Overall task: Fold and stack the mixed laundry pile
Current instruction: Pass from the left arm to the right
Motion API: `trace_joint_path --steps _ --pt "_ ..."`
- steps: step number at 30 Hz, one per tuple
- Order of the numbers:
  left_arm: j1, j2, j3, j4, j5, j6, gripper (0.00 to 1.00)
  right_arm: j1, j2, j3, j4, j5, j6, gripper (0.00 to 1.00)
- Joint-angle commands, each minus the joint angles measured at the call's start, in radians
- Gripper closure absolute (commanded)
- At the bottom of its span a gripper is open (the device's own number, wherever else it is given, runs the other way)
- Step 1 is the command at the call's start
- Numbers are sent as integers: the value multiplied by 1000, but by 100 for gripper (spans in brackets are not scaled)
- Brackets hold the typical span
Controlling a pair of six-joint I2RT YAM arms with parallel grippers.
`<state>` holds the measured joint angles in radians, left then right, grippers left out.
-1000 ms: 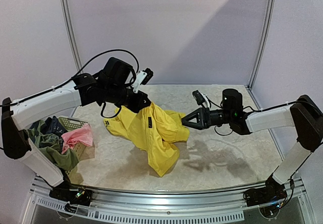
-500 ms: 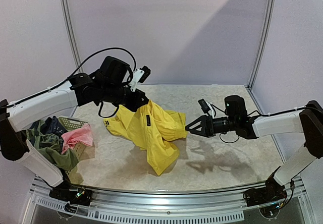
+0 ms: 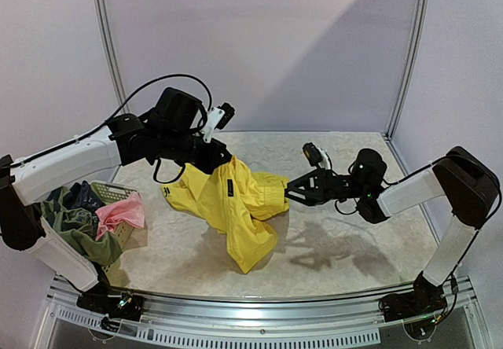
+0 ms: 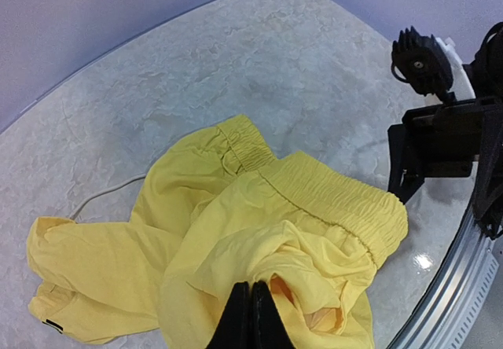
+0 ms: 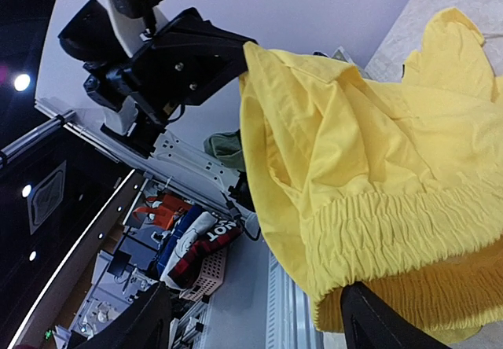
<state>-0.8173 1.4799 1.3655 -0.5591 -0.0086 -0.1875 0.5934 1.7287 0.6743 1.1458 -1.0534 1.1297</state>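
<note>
1. My left pincer (image 4: pixel 250 317) is pinched tight on a fold of the yellow shorts (image 4: pixel 299 223), with both tips pressed together into the cloth.
2. From above, the left pincer (image 3: pixel 222 159) holds that fold up off the desk (image 3: pixel 354 247). The rest of the yellow shorts (image 3: pixel 236 207) drapes down from it and spreads over the desk's middle, one end pointing toward the near edge.
3. My right pincer (image 3: pixel 289 194) stands wide at the right edge of the shorts. In its own view the right pincer (image 5: pixel 263 317) has a finger on either side of the gathered waistband (image 5: pixel 409 223). I cannot tell whether either finger touches the cloth.
4. The yellow shorts (image 5: pixel 354 152) hang like a curtain between the two pincers.
5. A small black label (image 3: pixel 233 190) shows on the raised part of the shorts.
6. A pale cord (image 4: pixel 98 198) trails from under the shorts onto the bare desk.
7. The rest of the pile sits well apart at the desk's left edge, in and over a pale mesh basket (image 3: pixel 118 193). The pink piece (image 3: pixel 122 211) is on top, the olive-green top (image 3: pixel 90 235) hangs over the near side, and the blue-grey piece (image 3: pixel 75 196) lies behind them.
</note>
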Motion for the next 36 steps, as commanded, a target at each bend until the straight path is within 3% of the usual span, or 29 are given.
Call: trace_joint_path --steps 1,7,11,15,20,24,26,28,29,31,33,36 --pt "3 -6 -12 12 1 0 100 2 58 11 359 -64 216 30" --pt "0 -10 -11 13 1 -1 100 3 135 35 318 -36 229 34" --pt "-3 -9 -11 16 1 -1 100 3 142 49 103 37 108 36" --pt "-5 -3 -9 17 1 0 100 7 111 68 -87 105 -42 45" --pt "-6 5 -9 19 12 0 100 10 100 89 -102 127 -67 69" --pt "-8 19 -7 18 20 2 100 16 98 114 -145 133 -84 94" --pt "-9 24 -5 13 13 2 100 16 75 123 -222 149 -106 100" --pt "-13 28 -6 3 -21 0 91 16 1 145 -421 201 -201 100" --pt "-18 28 -9 -2 -43 -2 80 16 -35 162 -556 258 -258 100" --pt "-39 32 -13 -18 -99 -6 48 18 -143 202 -820 424 -435 100" --pt "-70 29 -22 -29 -145 0 25 21 -225 229 -979 577 -568 100" --pt "-114 18 -44 -33 -204 7 15 20 -323 248 -1085 740 -632 100"
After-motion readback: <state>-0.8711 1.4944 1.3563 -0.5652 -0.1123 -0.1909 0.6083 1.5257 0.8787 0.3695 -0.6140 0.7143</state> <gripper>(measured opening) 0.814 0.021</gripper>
